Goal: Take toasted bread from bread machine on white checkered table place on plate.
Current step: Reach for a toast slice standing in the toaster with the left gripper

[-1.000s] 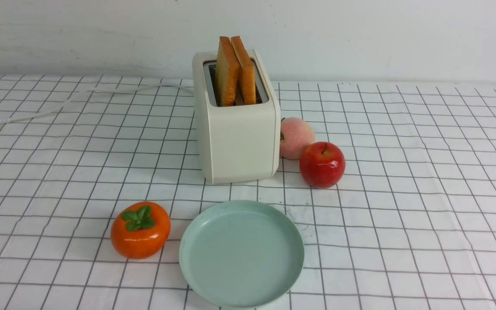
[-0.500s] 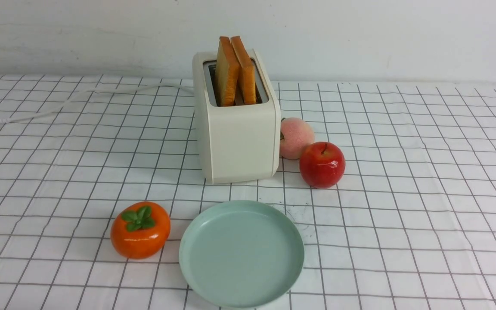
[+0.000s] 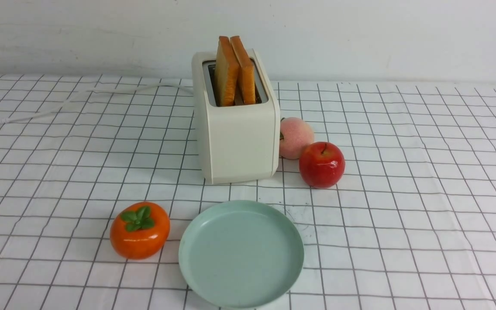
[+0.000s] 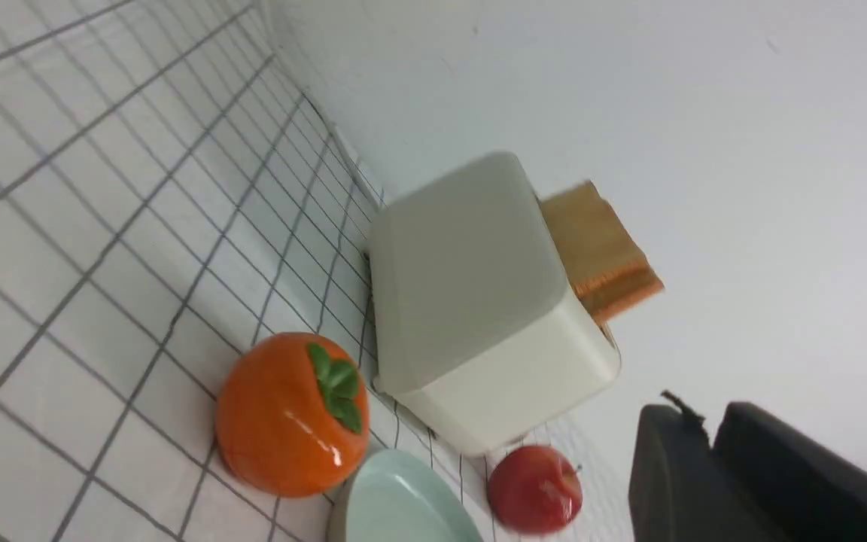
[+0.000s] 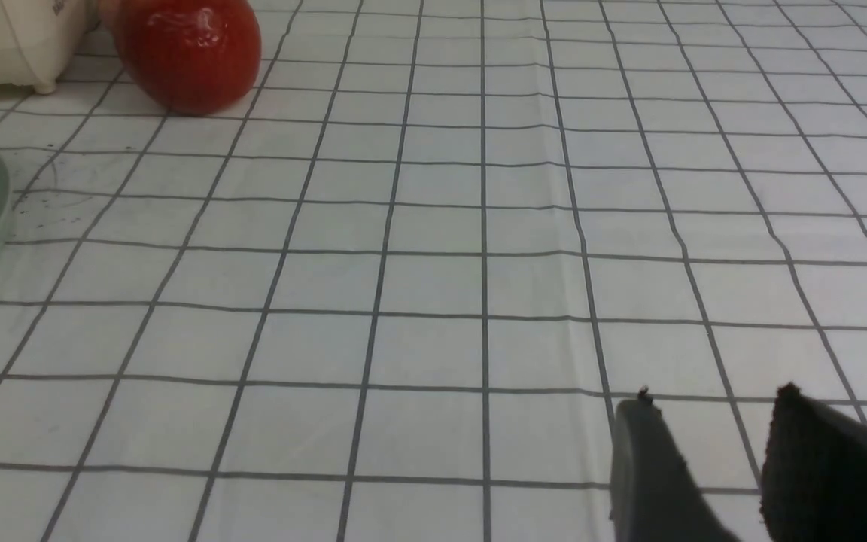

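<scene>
Left end effector: I am holding its jaws pressed together, pinching nothing; it is facing the bread machine from the near left of the bench
Right end effector: I am holding its jaws spread, gripping nothing; it is hanging low over the checkered cloth, well apart from the red apple
Toasted bread: two slices are standing upright side by side in the bread machine's slots, sticking out of the top
Bread machine: it is sitting mid-bench toward the back; its white cord is trailing to my left
Plate: it is lying just in front of the bread machine
Fruit: an orange persimmon is sitting just beside the plate on my left; a peach is touching the red apple at the bread machine's right
</scene>
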Robot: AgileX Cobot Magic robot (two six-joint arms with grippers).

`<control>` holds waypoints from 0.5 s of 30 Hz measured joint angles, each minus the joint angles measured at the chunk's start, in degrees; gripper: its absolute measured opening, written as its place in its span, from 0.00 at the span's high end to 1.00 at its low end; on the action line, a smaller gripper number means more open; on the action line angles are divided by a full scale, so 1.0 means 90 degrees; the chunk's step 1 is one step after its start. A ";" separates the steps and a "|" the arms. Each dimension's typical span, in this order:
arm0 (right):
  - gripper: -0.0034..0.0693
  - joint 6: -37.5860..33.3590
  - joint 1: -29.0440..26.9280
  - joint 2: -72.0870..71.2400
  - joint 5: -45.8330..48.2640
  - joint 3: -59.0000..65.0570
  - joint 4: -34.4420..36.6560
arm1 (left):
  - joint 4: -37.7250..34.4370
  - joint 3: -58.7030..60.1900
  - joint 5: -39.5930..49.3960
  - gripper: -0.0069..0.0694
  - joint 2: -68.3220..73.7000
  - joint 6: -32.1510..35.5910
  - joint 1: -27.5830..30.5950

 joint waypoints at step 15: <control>0.62 0.0000 0.0000 0.0000 0.0000 0.0000 0.0000 | 0.2215 -0.4528 0.4305 0.93 0.5339 0.0899 -0.0547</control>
